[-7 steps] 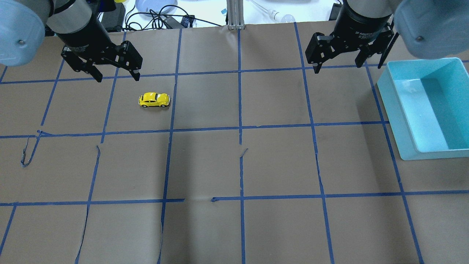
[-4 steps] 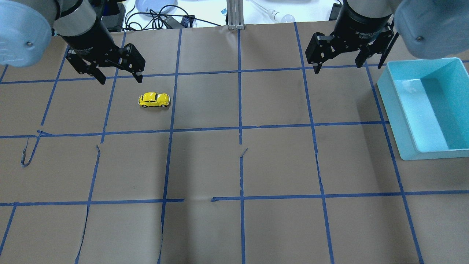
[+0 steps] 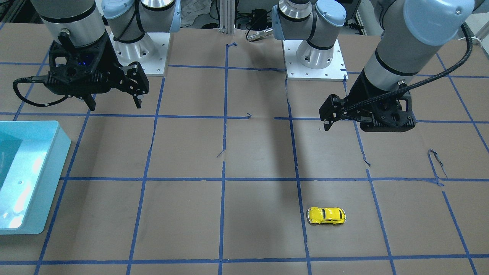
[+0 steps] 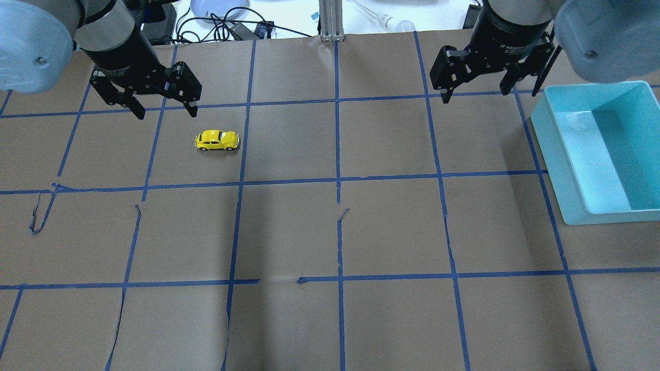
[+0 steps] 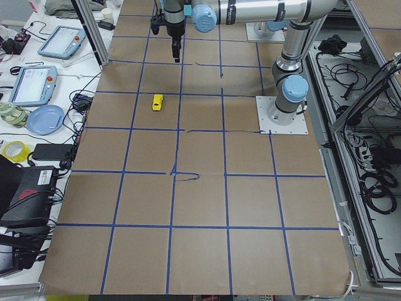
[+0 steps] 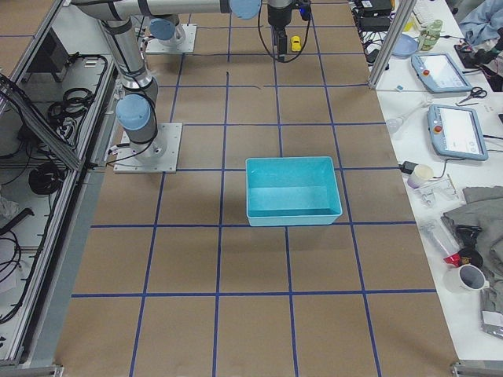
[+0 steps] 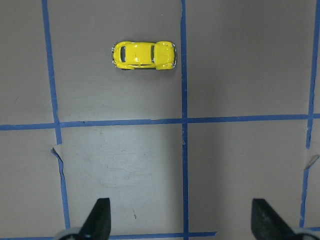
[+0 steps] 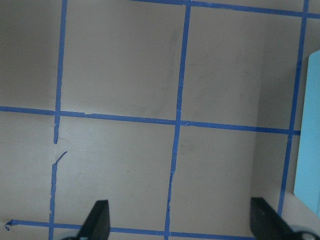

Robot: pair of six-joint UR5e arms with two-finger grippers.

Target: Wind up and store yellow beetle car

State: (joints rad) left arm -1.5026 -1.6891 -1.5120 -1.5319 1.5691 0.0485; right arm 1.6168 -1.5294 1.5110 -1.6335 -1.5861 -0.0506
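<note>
The yellow beetle car (image 4: pixel 217 140) stands on its wheels on the brown paper, alone inside one taped square. It also shows in the front view (image 3: pixel 326 215) and near the top of the left wrist view (image 7: pixel 144 55). My left gripper (image 4: pixel 166 112) is open and empty, hovering above the table just behind and to the left of the car, apart from it. Its fingertips (image 7: pixel 98 220) frame bare paper. My right gripper (image 4: pixel 477 94) is open and empty, hovering at the back right, beside the teal bin.
A teal open bin (image 4: pixel 554 154) stands at the table's right edge, with nothing visible inside; its rim shows in the right wrist view (image 8: pixel 310 125). Blue tape lines grid the brown paper, with a few torn spots. Cables and clutter lie beyond the far edge.
My left gripper has shifted only slightly near the car and stays open. The car, the bin and the right arm have not moved.
</note>
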